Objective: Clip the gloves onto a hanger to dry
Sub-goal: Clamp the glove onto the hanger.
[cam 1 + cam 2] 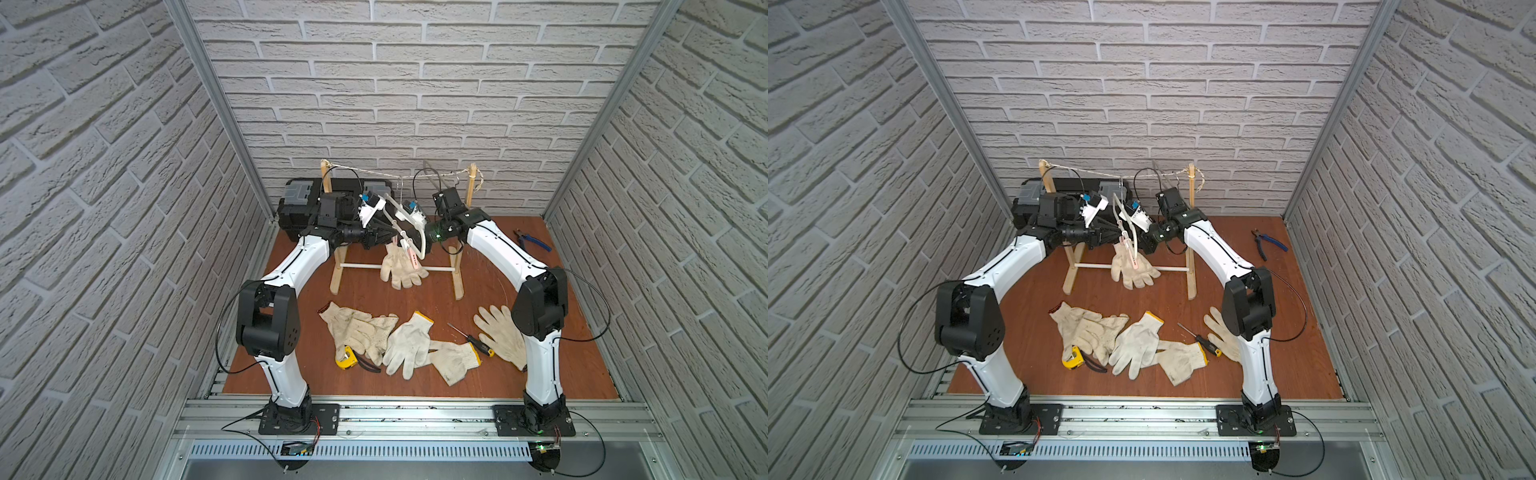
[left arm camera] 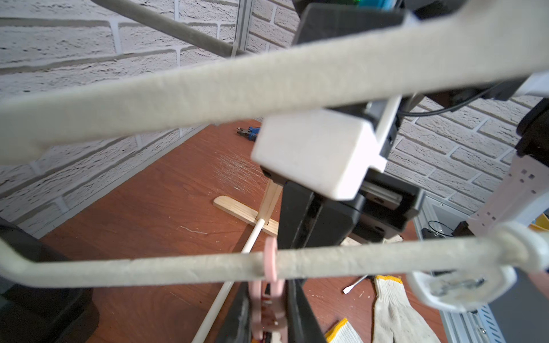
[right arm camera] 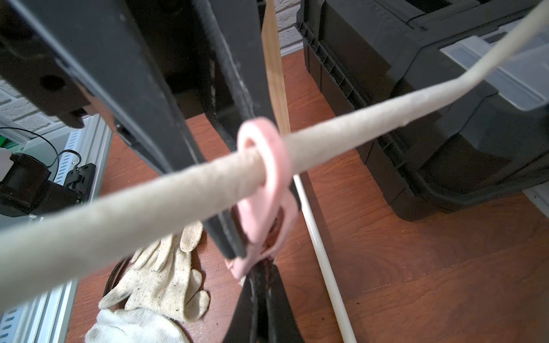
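Observation:
A white flocked hanger [image 1: 420, 245] hangs from the string of a wooden rack, with a pink clip [image 2: 269, 267] on its lower bar. My left gripper [image 2: 269, 326] is shut on the clip's handles, one black finger [image 2: 298, 311] on each side. One glove [image 1: 401, 268] dangles below the clip, fingers down, above the table. My right gripper [image 3: 261, 285] is shut just under the clip [image 3: 264, 184], with the glove's dark red cuff edge pinched between its fingers. Several more gloves [image 1: 409, 340] lie on the table in front of the rack.
The wooden rack [image 1: 337, 270] stands mid-table, with a black toolbox [image 1: 303, 203] behind its left post. A yellow tape measure [image 1: 346, 358], a screwdriver [image 1: 473, 338] and blue-handled pliers [image 1: 532, 240] lie on the brown table. A grey hanger [image 1: 432, 178] hangs on the string.

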Available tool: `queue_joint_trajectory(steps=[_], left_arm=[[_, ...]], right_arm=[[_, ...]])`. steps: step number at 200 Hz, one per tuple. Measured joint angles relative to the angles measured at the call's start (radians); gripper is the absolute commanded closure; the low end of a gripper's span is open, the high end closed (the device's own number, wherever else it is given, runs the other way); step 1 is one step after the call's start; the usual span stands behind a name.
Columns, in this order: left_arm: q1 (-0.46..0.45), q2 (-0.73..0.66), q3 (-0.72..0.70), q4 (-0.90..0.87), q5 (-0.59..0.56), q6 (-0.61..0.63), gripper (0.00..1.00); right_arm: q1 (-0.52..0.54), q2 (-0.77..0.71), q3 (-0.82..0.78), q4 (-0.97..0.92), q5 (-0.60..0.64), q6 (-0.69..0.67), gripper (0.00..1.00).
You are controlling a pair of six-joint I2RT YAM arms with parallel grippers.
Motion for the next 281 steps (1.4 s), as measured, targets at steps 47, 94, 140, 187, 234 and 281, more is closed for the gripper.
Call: queue_joint_trajectory(steps=[47,94,140,187,234,281], left_arm=[[-0.005,0.005,0.017,-0.037,-0.021,0.043,0.83],[-0.008,0.005,0.023,-0.052,-0.044,0.065,0.85],[-0.01,0.005,0.024,-0.058,-0.071,0.065,0.85],[-0.01,0.005,0.024,-0.057,-0.085,0.066,0.84],[-0.01,0.005,0.024,-0.054,-0.085,0.066,0.83],[-0.01,0.005,0.024,-0.054,-0.085,0.061,0.71]], right_arm=[[-0.003,0.0,-0.011,0.023,-0.003,0.035,0.98],[-0.004,-0.002,-0.019,0.039,0.001,0.073,0.98],[-0.005,-0.024,-0.075,0.083,0.005,0.114,0.98],[-0.006,-0.039,-0.087,0.125,0.011,0.168,0.98],[-0.008,-0.041,-0.089,0.143,0.008,0.207,0.98],[-0.008,-0.041,-0.086,0.137,0.012,0.204,0.97]])
